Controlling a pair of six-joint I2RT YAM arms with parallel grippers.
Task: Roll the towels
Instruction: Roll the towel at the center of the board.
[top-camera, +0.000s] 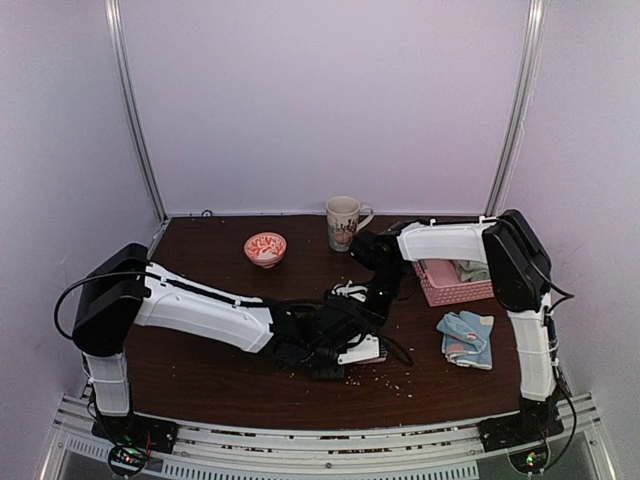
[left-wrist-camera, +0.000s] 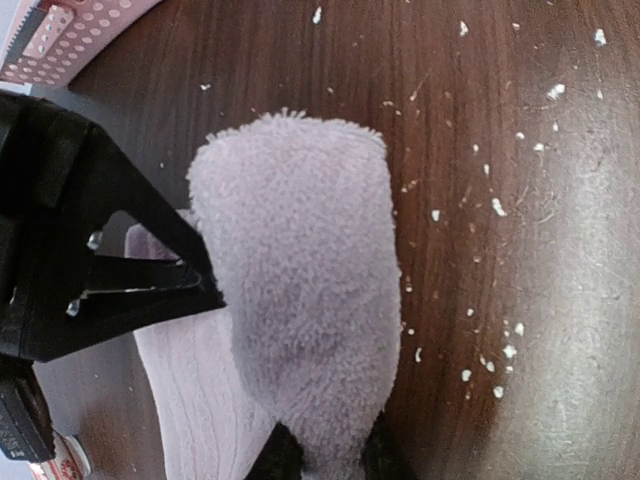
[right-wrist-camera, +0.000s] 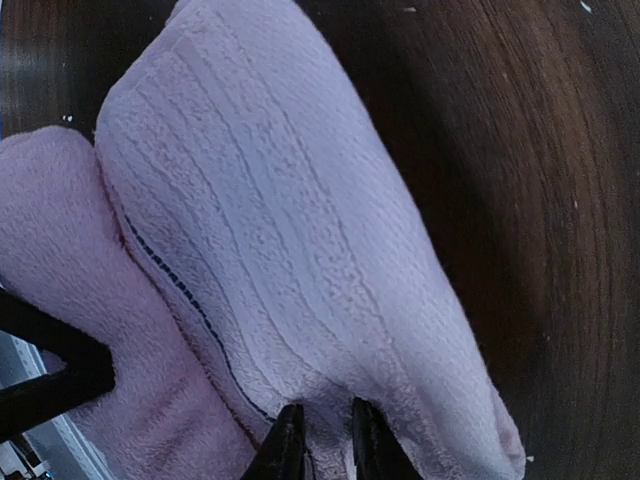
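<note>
— What's the surface like, starting at the near edge?
— A dark brown wooden table (top-camera: 200, 380) scattered with white crumbs (top-camera: 390, 383), mostly nearer than the pink plastic lattice basket (top-camera: 455, 291) and to its left. The light blue towel with pink-white patches (top-camera: 467, 338) lies crumpled just in front of that basket.

— And the arms?
— Both meet left of the basket, over the pale pink ribbed cloth towel (left-wrist-camera: 300, 290), which is doubled over on the table. The left gripper (left-wrist-camera: 330, 462) pinches its fluffy end. The right gripper (right-wrist-camera: 323, 445) is nipped almost closed on a ribbed fold.

— Farther back?
— A red-and-white patterned bowl (top-camera: 265, 247) sits well left of the basket, and a printed ceramic mug (top-camera: 343, 222) stands just beyond the bowl to its right. Behind them are pale lilac walls (top-camera: 330, 100).

— Anything unclear?
— From above, the arms hide the pink towel. The bundled cloths (top-camera: 470, 268) inside the basket are too small to make out.
</note>
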